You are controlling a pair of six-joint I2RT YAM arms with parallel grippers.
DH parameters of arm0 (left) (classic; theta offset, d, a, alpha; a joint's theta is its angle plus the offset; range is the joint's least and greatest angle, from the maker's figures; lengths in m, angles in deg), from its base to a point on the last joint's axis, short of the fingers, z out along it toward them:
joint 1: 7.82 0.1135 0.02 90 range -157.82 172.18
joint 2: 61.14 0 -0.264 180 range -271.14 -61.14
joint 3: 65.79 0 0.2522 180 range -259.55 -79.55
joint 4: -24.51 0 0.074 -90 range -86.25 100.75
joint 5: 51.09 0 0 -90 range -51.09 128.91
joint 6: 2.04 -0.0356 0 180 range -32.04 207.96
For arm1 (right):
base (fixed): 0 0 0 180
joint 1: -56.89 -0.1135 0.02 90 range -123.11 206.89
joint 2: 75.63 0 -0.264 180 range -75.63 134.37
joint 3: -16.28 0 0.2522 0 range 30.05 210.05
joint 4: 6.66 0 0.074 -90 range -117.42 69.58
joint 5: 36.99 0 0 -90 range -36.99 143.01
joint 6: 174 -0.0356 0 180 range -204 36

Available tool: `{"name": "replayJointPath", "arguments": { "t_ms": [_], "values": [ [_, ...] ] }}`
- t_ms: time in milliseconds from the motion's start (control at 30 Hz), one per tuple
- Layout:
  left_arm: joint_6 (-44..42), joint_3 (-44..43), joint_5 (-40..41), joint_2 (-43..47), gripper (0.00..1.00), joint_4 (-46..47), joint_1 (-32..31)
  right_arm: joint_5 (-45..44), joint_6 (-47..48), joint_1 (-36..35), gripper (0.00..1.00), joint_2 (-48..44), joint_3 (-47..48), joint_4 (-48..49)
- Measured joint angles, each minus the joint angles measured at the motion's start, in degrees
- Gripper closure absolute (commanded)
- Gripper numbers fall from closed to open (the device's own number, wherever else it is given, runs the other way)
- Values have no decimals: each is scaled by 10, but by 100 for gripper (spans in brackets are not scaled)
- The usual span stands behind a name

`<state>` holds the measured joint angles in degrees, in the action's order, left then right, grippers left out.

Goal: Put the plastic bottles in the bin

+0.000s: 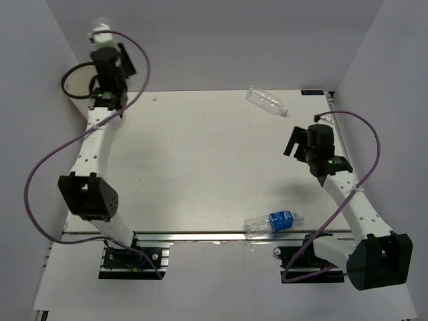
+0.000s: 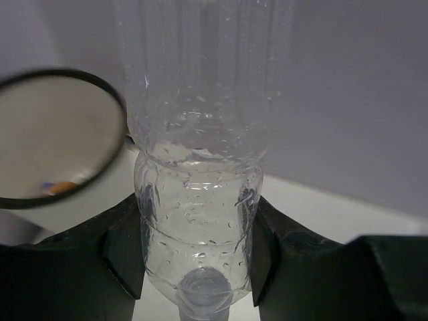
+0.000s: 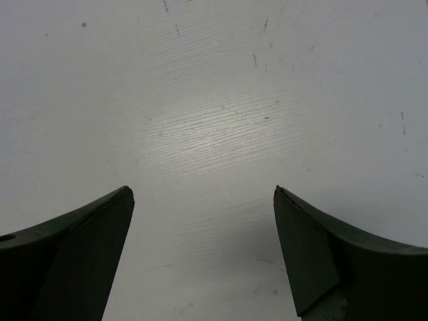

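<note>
My left gripper (image 2: 197, 234) is shut on a clear unlabelled plastic bottle (image 2: 200, 134), its cap end toward the wrist. In the top view the left gripper (image 1: 104, 45) holds this bottle (image 1: 100, 29) raised at the far left corner. The white bin (image 2: 100, 83) with its black rim ring is just left of the bottle, and something orange (image 2: 60, 187) lies inside it. In the top view the bin (image 1: 75, 81) is mostly hidden behind the arm. A second clear bottle (image 1: 266, 100) lies at the far right. A blue-labelled bottle (image 1: 273, 223) lies at the near edge. My right gripper (image 1: 297, 140) (image 3: 202, 190) is open over bare table.
White walls close in the table (image 1: 200, 160) at the back and on both sides. Purple cables (image 1: 40, 174) loop off each arm. A metal rail (image 1: 200, 235) runs along the near edge, just in front of the blue-labelled bottle.
</note>
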<state>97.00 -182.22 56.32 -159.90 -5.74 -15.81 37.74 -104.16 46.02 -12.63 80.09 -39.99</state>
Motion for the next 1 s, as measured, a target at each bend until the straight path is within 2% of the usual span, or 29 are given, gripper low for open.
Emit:
{"name": "replayJointPath", "arguments": {
  "t_ms": [100, 167, 233, 333, 400, 467, 533, 600, 833, 1000],
  "values": [
    [-2, -22, 39, 24, 57, 43, 71, 2, 8, 0, 11, 1, 0, 1],
    [-4, -64, 55, 6, 56, 55, 98, 3, 12, 0, 11, 0, 0, 5],
    [-2, -123, 64, -35, 45, 59, 127, 4, 13, 0, 11, 0, 0, 11],
    [7, -197, 74, -109, 39, 61, 160, 6, 16, 0, 11, 0, 0, 19],
    [18, -233, 88, -158, 26, 49, 177, 13, 18, 0, 11, 4, 5, 17],
    [31, -257, 95, -198, 26, 30, 191, 35, 30, 0, 11, 12, 17, 10],
    [41, -265, 100, -227, 16, 13, 201, 59, 40, 0, 11, 16, 28, 1],
    [49, -265, 106, -238, 2, -9, 205, 85, 43, 0, 11, 16, 35, -15],
    [68, -239, 108, -201, 2, -18, 202, 149, -8, 0, 11, 20, 88, -179],
    [78, -231, 91, -156, 2, -33, 202, 186, -70, 0, 11, 23, 94, -339]
  ]
}}
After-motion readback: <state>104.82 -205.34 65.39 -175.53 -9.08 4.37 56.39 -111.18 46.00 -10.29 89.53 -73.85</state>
